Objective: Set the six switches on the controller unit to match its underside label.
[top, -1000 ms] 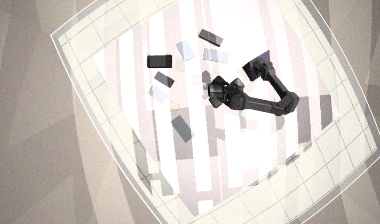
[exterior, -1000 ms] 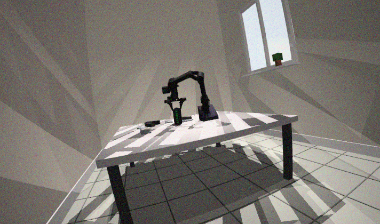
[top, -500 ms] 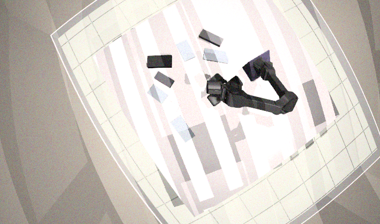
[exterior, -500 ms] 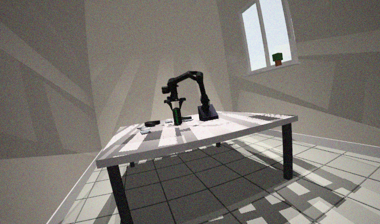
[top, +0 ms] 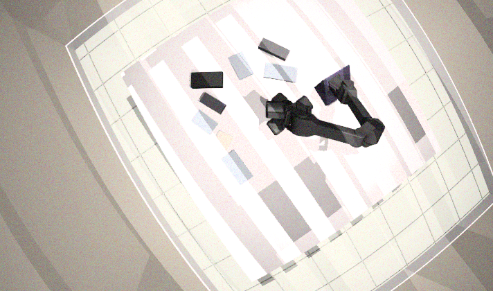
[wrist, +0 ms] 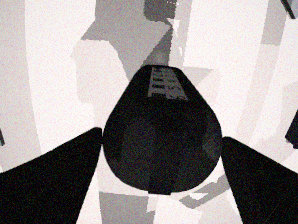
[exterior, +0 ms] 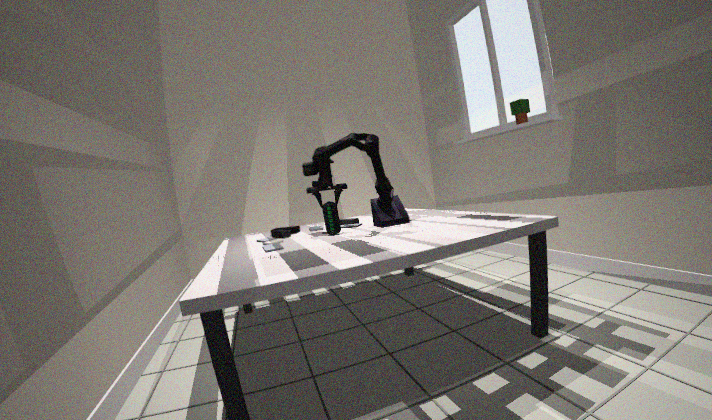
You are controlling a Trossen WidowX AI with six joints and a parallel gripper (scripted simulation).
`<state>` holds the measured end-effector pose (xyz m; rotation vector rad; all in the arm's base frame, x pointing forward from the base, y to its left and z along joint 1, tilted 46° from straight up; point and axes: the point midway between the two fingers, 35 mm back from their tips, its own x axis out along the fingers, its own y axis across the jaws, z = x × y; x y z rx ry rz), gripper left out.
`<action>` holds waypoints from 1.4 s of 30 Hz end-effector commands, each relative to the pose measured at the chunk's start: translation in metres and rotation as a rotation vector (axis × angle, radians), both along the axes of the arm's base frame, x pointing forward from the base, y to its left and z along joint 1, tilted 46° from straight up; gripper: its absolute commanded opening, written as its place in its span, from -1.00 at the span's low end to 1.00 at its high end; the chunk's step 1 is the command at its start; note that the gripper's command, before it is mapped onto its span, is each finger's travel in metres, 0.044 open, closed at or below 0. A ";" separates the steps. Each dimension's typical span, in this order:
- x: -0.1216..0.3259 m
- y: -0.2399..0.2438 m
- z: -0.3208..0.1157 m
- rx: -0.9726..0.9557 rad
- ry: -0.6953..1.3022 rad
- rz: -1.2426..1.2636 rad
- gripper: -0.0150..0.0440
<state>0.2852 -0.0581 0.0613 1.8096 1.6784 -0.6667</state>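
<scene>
The dark controller unit is on end between the fingers of my gripper, which is shut on its two sides. In the exterior view a column of green switch parts faces the camera; single switch positions are too small to tell. In the wrist view the pale label strip shows at a steep slant on the unit's far upper part, with dark squares and numbers too blurred to read surely. Whether the unit's lower end touches the bench is unclear. The top view hides the unit under the arm.
A black box, a dark block and a grey block lie on the bench. Pale blue flat pieces and a tan square lie around them. The arm's dark base stands nearby.
</scene>
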 end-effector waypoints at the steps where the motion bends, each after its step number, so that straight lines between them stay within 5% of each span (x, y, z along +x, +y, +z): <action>1: 0.000 0.000 -0.007 0.001 0.006 0.014 0.65; 42: 0.002 -0.018 -0.035 -0.001 0.005 0.014 0.65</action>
